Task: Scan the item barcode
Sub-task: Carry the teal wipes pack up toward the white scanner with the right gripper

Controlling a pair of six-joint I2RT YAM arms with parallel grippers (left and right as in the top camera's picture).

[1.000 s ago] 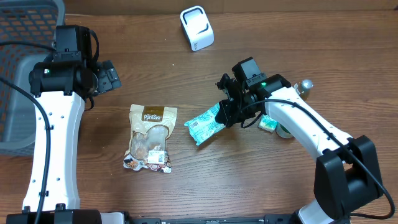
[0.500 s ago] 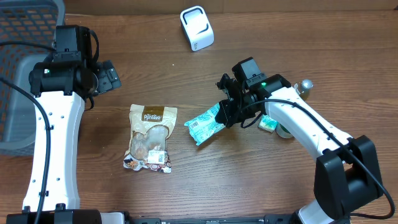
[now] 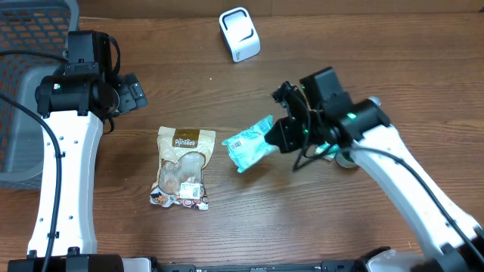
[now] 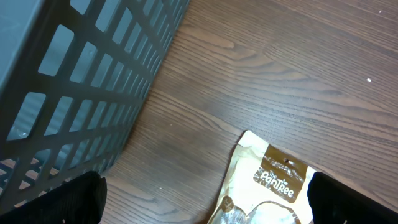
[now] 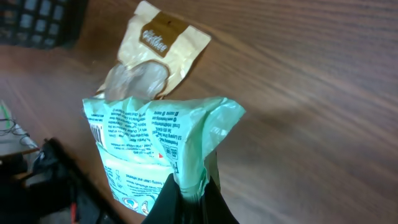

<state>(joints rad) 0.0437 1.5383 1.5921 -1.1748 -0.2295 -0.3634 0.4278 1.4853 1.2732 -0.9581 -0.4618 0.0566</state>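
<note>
Above the wooden table (image 3: pixel 227 242) our right gripper (image 3: pixel 281 134) pinches the mint packet (image 3: pixel 249 143) for scanning; left gripper (image 3: pixel 134 92) gapes, empty.

Mint-green packet (image 3: pixel 249 145) pinched in right gripper (image 3: pixel 277 137)
Crinkled and printed with small text, it juts out past the fingertips, one edge clamped; the white scanner (image 3: pixel 240 34) stands well beyond the gripper, apart.

Two YAM arms, white shells over black joints.
Left arm (image 3: pixel 66 151) and right arm (image 3: pixel 401 170): smooth white link shells behind each claw, black joint housings at the claw's base, black cables (image 3: pixel 54 189) alongside the shells. Left gripper (image 3: pixel 133 94) and right gripper (image 3: pixel 281 134): matte black, blunt fingers (image 4: pixel 62 199). Small green light (image 3: pixel 352 117) just behind the right claw.
</note>
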